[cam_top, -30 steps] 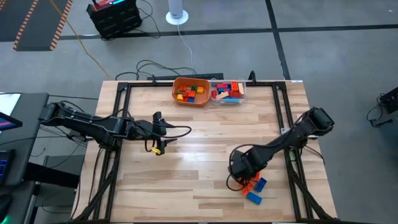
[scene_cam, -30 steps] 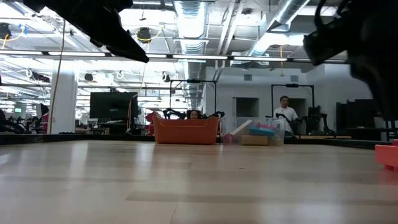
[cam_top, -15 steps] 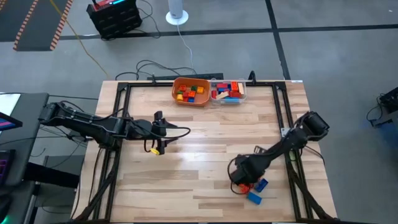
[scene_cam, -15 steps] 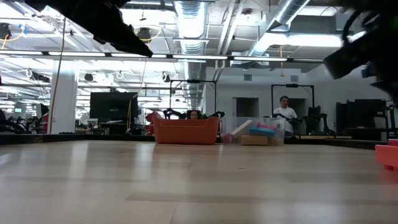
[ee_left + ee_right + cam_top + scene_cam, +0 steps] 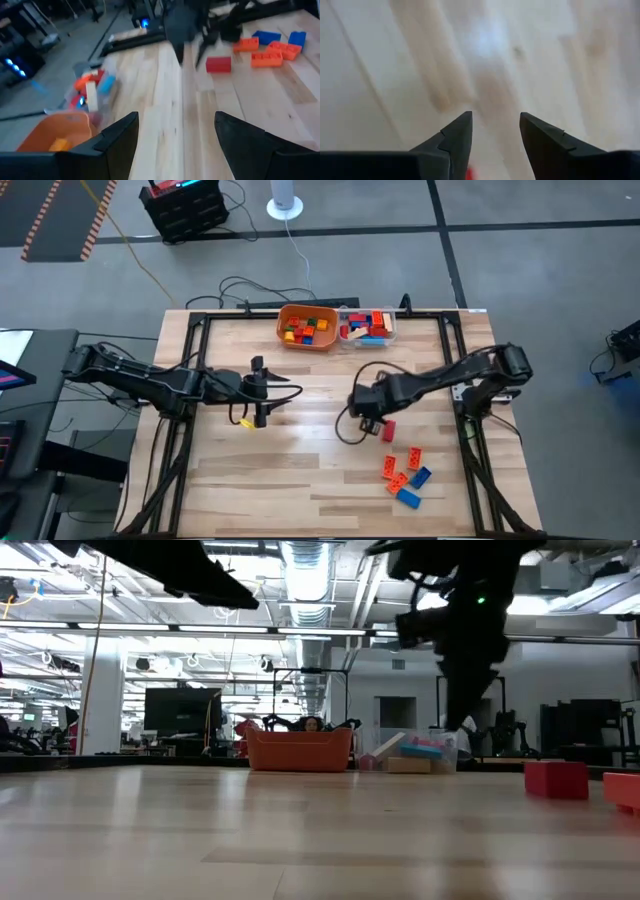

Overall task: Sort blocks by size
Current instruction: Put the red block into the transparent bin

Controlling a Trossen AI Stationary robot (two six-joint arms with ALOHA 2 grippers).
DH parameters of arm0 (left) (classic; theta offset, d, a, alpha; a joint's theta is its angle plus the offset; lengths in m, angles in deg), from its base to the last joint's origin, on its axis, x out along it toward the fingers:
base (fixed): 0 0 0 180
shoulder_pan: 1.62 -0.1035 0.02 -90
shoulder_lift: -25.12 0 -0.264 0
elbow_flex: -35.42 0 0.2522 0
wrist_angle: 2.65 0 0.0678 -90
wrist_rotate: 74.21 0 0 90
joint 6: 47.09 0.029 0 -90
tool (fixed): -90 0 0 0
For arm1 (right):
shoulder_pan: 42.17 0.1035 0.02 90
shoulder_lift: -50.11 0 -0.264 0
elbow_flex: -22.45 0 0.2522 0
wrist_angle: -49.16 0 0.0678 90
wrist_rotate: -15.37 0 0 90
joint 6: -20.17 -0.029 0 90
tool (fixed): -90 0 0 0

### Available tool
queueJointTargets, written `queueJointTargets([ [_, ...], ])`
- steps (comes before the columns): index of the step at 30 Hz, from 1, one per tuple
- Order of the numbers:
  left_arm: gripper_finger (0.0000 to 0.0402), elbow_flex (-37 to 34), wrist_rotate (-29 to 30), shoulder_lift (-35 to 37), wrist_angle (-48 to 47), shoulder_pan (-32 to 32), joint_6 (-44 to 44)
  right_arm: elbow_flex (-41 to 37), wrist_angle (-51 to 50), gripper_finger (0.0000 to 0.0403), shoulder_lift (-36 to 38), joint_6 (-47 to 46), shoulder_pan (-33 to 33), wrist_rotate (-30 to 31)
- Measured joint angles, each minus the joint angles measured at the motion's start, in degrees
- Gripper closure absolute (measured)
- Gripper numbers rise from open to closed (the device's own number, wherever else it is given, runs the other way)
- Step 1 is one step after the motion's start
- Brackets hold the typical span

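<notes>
Right claw: my right claw hangs above the middle of the counter, fingers spread apart with nothing between them — bare wood shows through the gap in my right wrist view.
Left claw: my left claw waits over the left half of the counter, its fingers parted and empty.
Red block: a single red block lies on the wood just beside my right claw, on the near side of it; the low view shows it resting flat on the counter, and my left wrist view catches it too.
Loose blocks: a small cluster of orange and blue blocks sits nearer the front right of the counter, apart from the red one — the pieces lie close together, some touching.
Orange bowl: at the far edge of the counter, the orange bowl holds a mix of coloured blocks.
Clear container: just beside the bowl on its right, the clear container holds more blocks, red, blue and tan among them.
</notes>
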Motion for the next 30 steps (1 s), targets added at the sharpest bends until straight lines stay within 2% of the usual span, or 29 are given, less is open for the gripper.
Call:
queueJointTargets([
  [3,0.0148,0.00,0.00,0.00,-3.45,0.00,-1.90,0.00,-6.55,0.0209,3.30,-3.59,0.11,-0.16],
  [8,0.0148,0.00,0.00,0.00,-6.80,0.00,-5.03,0.00,-11.17,0.0203,7.07,-20.00,1.21,-4.34],
  [15,0.0148,0.00,-0.09,0.00,-10.10,0.00,-7.80,-0.51,-11.82,0.0166,6.63,-30.02,10.13,-9.76],
  [19,0.0148,0.00,-0.22,0.00,-11.90,0.00,-8.75,-2.61,-10.37,0.0149,6.28,-38.10,14.24,-9.92],
  [22,0.0148,0.00,-0.38,0.00,-12.15,0.11,-9.28,-5.76,-4.38,0.0147,6.17,-42.60,16.33,-10.26],
  [25,0.0148,0.00,-1.33,0.00,-12.68,0.11,-9.68,-8.31,-0.32,0.0147,6.02,-46.87,17.15,-10.13],
  [30,0.0148,0.00,-3.59,0.00,-12.98,0.11,-9.09,-9.18,-1.53,0.0147,5.20,-54.54,16.91,-7.11],
])
